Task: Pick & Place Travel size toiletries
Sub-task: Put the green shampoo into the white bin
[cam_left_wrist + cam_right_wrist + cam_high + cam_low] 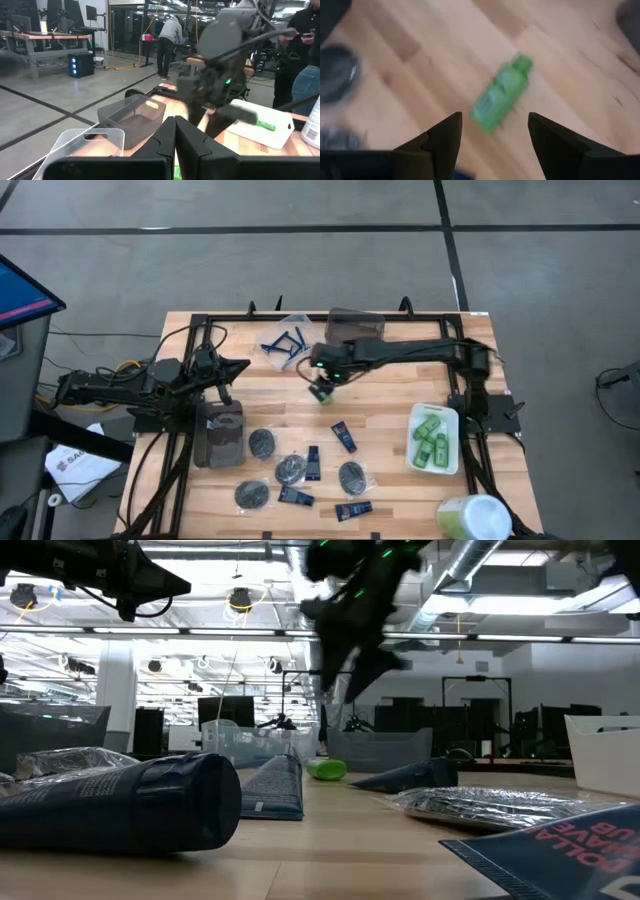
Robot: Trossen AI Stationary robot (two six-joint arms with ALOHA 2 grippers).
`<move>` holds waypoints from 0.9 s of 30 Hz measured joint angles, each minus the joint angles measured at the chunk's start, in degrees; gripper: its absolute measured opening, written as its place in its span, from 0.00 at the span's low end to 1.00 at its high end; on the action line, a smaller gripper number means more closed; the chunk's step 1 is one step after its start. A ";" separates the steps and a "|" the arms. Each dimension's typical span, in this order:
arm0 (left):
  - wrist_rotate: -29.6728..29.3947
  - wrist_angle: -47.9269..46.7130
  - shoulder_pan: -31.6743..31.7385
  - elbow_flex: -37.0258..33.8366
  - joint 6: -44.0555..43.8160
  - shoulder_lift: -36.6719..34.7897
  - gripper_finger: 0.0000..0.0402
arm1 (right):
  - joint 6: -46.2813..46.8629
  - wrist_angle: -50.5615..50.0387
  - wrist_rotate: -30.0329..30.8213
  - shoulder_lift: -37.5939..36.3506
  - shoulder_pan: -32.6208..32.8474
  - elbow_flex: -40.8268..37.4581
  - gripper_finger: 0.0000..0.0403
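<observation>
My two dark fingers (445, 142), nearest the right wrist camera, stand wide apart with nothing between them. Just beyond the gap lies one green mini bottle (501, 93) on its side on the bare bench, cap pointing away and askew to the line of my fingers, clear of both tips.

Judgement: the step in hand is the descent onto this bottle. To do it well I should turn my wrist until the fingers cross the bottle's short axis, centre the gap over its body rather than its cap, come straight down and close only when both tips flank it; a round bottle lying flat may roll if one finger touches first.

From above, my right gripper (322, 385) hovers over the bench's middle, toward the far edge. The white tray (449, 467) near the right edge already holds several green bottles (431, 440). Dark discs (261, 443) and navy tubes (344, 437) lie scattered toward the near edge; blue razors (283, 343) sit by the far edge.

My left gripper (240, 366) waits over the bench's left side, fingers together.
</observation>
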 joint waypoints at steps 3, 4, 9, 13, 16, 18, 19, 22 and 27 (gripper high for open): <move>0.00 0.28 -0.01 0.00 -0.01 0.18 0.00 | 0.88 -0.81 2.87 6.41 -0.74 6.04 0.55; 0.00 0.22 0.00 0.00 0.01 0.02 0.00 | 1.46 -1.94 3.91 8.38 -0.88 8.19 0.55; 0.02 0.43 -0.01 0.00 -0.01 0.08 0.00 | 2.62 -10.42 8.60 16.90 -1.51 19.19 0.55; 0.04 0.52 -0.02 0.00 -0.16 0.08 0.00 | 3.50 -15.92 9.68 21.70 -1.85 24.58 0.55; 0.04 0.56 0.00 0.00 -0.16 0.08 0.00 | 3.32 -16.01 8.78 23.73 -1.78 25.87 0.55; 0.04 0.57 -0.02 0.00 -0.12 0.08 0.00 | 3.33 -16.13 7.81 25.00 -2.04 26.04 0.55; 0.04 0.58 0.00 0.00 -0.12 0.08 0.00 | 3.33 -16.19 7.00 25.45 -2.25 25.99 0.55; 0.04 0.59 0.00 0.00 -0.10 0.08 0.00 | 3.30 -15.93 4.69 27.01 -2.91 26.02 0.55; 0.04 0.59 -0.02 0.00 -0.05 0.08 0.00 | 1.86 -14.87 2.24 28.01 -3.73 25.99 0.51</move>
